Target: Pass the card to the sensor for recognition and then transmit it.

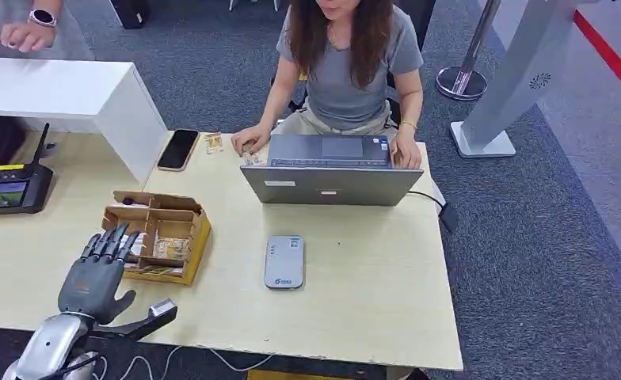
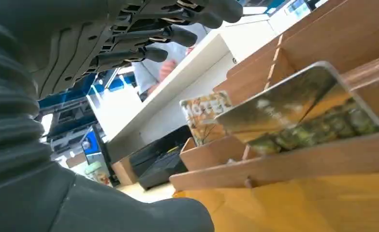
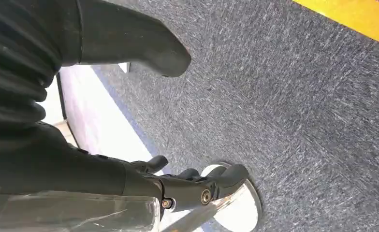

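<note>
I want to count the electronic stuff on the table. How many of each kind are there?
Laptop: 1
Phone: 1
Grey card reader: 1
Black handheld screen with antenna: 1
Total: 4

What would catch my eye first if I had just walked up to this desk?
Probably the robot's grey left hand, fingers spread, reaching over the near left of the table toward a cardboard box of cards. Behind it, a person sits at a laptop, with a small grey card reader lying in front.
</note>
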Robot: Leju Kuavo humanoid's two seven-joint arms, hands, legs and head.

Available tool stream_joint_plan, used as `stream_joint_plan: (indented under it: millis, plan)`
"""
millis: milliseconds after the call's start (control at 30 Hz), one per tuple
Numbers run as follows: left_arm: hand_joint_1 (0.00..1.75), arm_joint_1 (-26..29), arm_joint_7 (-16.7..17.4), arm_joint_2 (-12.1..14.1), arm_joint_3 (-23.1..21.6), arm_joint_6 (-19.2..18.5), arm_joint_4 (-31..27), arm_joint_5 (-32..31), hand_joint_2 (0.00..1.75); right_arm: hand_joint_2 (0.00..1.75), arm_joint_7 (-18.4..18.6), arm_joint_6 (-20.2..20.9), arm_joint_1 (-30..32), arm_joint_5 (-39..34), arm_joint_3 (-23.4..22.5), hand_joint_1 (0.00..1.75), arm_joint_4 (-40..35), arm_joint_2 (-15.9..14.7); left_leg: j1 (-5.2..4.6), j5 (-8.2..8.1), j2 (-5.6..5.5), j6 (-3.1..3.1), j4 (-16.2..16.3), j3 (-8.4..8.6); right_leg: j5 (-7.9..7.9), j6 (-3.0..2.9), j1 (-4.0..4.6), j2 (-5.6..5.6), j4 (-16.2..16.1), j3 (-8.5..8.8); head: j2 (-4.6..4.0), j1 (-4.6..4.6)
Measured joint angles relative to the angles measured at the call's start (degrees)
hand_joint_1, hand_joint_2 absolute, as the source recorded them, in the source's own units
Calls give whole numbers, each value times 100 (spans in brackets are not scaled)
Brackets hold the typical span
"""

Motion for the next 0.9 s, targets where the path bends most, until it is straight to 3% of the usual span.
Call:
stream_joint_plan:
  millis: [733, 800, 900]
  plan:
    - [0, -284, 118, 90, -383, -87, 2, 203, 175, 175, 61, -4, -5, 0, 136, 0, 17, -52, 0, 0, 1, 0, 0, -1, 0, 0, 0, 0, 0, -1, 0, 0]
    - [17, -286, 122, 90, -390, -96, 2, 219, 175, 175, 63, -7, -6, 0, 138, 0, 17, -61, 0, 0, 1, 0, 0, -1, 0, 0, 0, 0, 0, -1, 0, 0]
    - [30, -286, 129, 90, -418, -109, 4, 236, 175, 175, 70, -7, -12, 2, 144, 0, 17, -70, 0, 0, 0, 0, 0, -2, 0, 0, 0, 0, 0, -1, 0, -2]
